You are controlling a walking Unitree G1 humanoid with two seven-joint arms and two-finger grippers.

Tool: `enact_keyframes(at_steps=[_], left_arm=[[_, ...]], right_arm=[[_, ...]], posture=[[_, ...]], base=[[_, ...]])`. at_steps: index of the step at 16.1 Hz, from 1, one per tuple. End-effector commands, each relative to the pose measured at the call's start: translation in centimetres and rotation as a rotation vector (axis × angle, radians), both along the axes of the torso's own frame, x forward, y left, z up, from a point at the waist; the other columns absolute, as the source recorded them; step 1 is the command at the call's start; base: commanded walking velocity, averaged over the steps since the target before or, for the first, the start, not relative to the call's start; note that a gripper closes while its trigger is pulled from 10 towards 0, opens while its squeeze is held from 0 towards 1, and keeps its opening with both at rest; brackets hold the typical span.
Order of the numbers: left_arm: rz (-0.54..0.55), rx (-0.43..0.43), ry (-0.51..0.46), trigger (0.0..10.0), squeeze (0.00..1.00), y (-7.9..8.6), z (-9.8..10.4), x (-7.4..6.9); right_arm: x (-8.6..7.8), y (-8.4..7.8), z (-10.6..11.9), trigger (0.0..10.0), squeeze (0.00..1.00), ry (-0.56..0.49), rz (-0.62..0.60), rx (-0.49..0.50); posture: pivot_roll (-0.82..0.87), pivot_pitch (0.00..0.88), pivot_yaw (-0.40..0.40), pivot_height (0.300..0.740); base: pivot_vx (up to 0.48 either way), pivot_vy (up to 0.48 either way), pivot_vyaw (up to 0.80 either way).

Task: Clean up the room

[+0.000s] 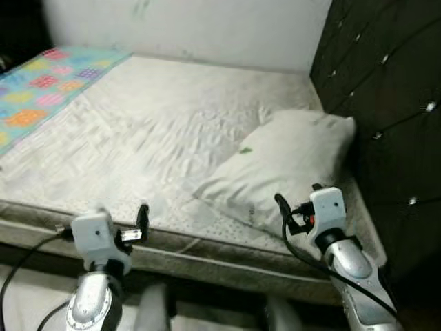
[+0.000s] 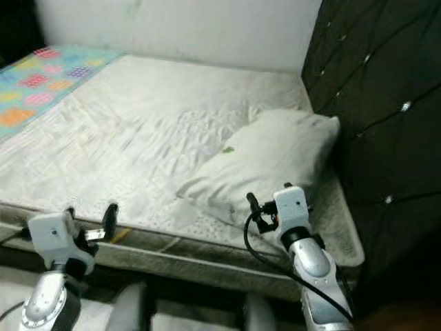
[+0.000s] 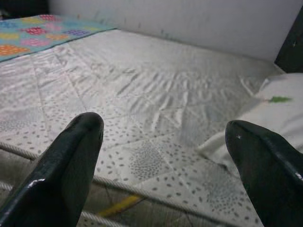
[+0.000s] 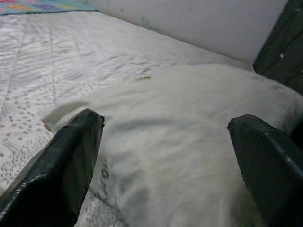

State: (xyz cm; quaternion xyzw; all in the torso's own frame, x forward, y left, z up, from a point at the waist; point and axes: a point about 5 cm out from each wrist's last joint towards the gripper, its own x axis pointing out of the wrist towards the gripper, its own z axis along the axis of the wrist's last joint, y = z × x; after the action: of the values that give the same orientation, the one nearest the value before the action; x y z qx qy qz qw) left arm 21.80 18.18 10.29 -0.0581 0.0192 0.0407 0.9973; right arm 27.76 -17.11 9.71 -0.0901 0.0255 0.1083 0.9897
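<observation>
Right tool (image 4: pixel 163 142) — wide before pillow (image 4: pixel 189 137)

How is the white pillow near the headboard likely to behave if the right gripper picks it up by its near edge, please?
The pillow looks plump and soft, so it will probably sag and fold around the right gripper rather than stay flat. It seems light for its bulk. Its smooth cover may slip from a shallow pinch, so a deep grip seems wiser. Pushed, it would likely slide and bunch on the mattress.
</observation>
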Motion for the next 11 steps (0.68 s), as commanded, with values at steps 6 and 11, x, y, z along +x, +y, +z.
enact_keyframes(at_steps=[6,11], left_arm=[[-0.031,-0.004,-0.023,10.0,0.00,-0.30,0.51,0.20],[-0.019,0.001,-0.007,10.0,0.00,-0.23,0.34,0.13]], right_arm=[[0.00,-0.19,0.12,10.0,0.00,-0.006,0.002,-0.009],[-0.06,-0.21,0.05,10.0,0.00,-0.003,0.004,-0.011]], posture=[[0.00,0.000,-0.055,0.603],[0.01,0.000,-0.054,0.603]], base=[[0.100,0.000,0.00],[0.172,0.000,0.00]])
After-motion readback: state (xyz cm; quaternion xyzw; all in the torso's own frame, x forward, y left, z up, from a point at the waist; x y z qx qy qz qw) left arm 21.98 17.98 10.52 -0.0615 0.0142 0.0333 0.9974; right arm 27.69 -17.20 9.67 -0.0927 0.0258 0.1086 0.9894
